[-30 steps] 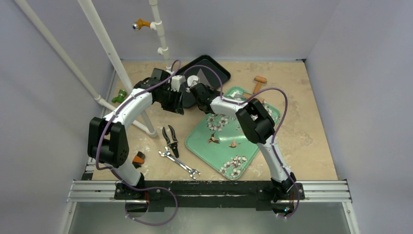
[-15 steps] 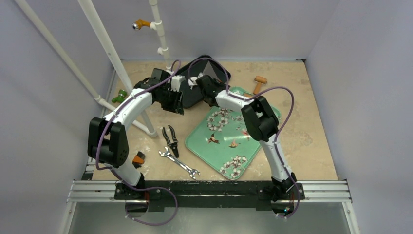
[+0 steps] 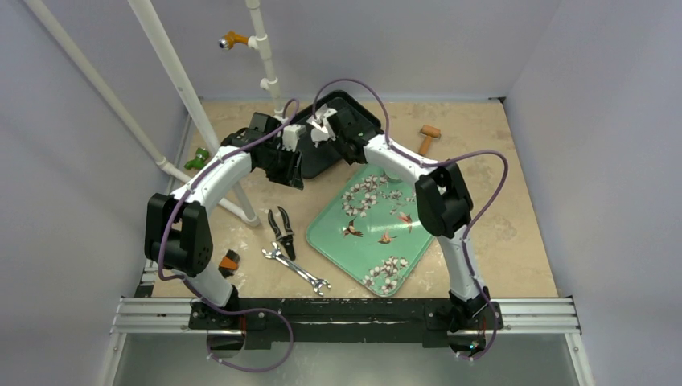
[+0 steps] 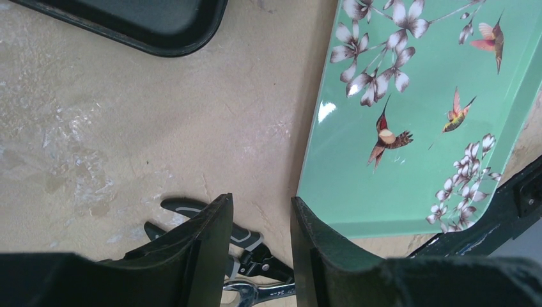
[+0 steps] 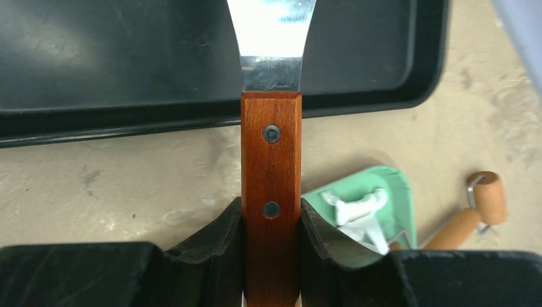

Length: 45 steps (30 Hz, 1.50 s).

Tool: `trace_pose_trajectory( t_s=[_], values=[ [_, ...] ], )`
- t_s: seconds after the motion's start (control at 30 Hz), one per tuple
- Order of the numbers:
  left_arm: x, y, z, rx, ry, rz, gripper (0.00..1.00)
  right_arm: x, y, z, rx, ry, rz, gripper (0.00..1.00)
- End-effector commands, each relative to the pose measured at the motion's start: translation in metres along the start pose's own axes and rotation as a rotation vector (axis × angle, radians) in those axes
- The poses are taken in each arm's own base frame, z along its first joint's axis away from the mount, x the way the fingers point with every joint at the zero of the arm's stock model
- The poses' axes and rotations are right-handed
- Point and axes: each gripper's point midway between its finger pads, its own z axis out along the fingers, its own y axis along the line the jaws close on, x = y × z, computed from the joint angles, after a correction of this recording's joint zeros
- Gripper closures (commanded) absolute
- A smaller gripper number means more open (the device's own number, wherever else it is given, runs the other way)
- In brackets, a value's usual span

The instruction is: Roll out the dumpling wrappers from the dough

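Observation:
My right gripper (image 5: 271, 208) (image 3: 342, 133) is shut on the wooden handle of a spatula (image 5: 271, 147). Its shiny metal blade (image 5: 271, 38) reaches out over the black tray (image 5: 128, 64) (image 3: 315, 163). The blade glares white, so I cannot tell whether dough lies on it. No dumpling wrappers show as flat discs. White dough scraps (image 5: 355, 208) lie on a corner of the green flowered tray (image 3: 362, 241). My left gripper (image 4: 261, 201) (image 3: 288, 175) hangs open and empty above the table, left of the black tray.
A small wooden roller (image 3: 429, 137) (image 5: 476, 208) lies behind the green tray. Pliers (image 3: 281, 229) (image 4: 243, 236) and a wrench (image 3: 296, 269) lie on the table at the front left. White pipes (image 3: 185, 88) stand along the left side.
My right arm has risen a little and turned with the spatula, still over the black tray. The left arm has not moved.

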Motion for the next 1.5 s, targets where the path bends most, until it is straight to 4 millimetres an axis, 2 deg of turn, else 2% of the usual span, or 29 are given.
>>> trace_pose_trajectory(
  t_s=[0.0, 0.27, 0.47, 0.6, 0.67, 0.7, 0.77, 0.9, 1.0, 1.17, 1.27, 1.33, 1.47],
  values=[
    [-0.013, -0.001, -0.019, -0.007, -0.068, 0.029, 0.63, 0.005, 0.02, 0.004, -0.088, 0.04, 0.033, 1.0],
    [-0.012, -0.001, -0.017, -0.003, -0.065, 0.024, 0.63, 0.029, 0.035, 0.007, -0.136, 0.093, 0.021, 1.0],
    [-0.011, -0.001, -0.017, -0.003, -0.066, 0.024, 0.63, 0.047, 0.037, 0.012, -0.123, 0.162, 0.014, 1.0],
    [-0.011, -0.001, -0.017, -0.003, -0.067, 0.026, 0.62, 0.052, 0.045, 0.008, -0.169, 0.182, 0.005, 1.0],
    [-0.012, -0.001, -0.017, -0.003, -0.069, 0.027, 0.62, 0.044, 0.046, 0.001, -0.185, 0.16, 0.014, 1.0],
    [-0.011, -0.001, -0.017, -0.003, -0.067, 0.026, 0.63, 0.034, 0.05, -0.004, -0.222, 0.123, 0.032, 1.0],
    [-0.01, -0.001, -0.016, -0.001, -0.064, 0.025, 0.63, 0.014, 0.043, -0.018, -0.221, 0.05, 0.059, 1.0],
    [-0.012, -0.002, -0.016, 0.008, -0.067, 0.024, 0.63, -0.007, 0.033, -0.029, -0.213, -0.01, 0.081, 1.0],
    [-0.013, -0.003, -0.016, 0.008, -0.07, 0.023, 0.62, -0.006, 0.024, -0.019, -0.149, 0.022, 0.093, 1.0],
    [-0.011, -0.001, -0.016, 0.003, -0.066, 0.021, 0.63, 0.021, 0.009, 0.006, 0.004, 0.159, 0.051, 1.0],
    [-0.011, -0.001, -0.015, 0.005, -0.063, 0.018, 0.63, 0.029, 0.001, 0.015, 0.069, 0.191, 0.019, 1.0],
    [-0.011, -0.001, -0.015, 0.008, -0.064, 0.016, 0.62, 0.031, 0.003, 0.016, 0.078, 0.199, -0.011, 1.0],
    [-0.011, 0.0, -0.014, 0.007, -0.061, 0.011, 0.62, 0.042, 0.018, 0.015, 0.056, 0.216, -0.069, 1.0]
  ],
)
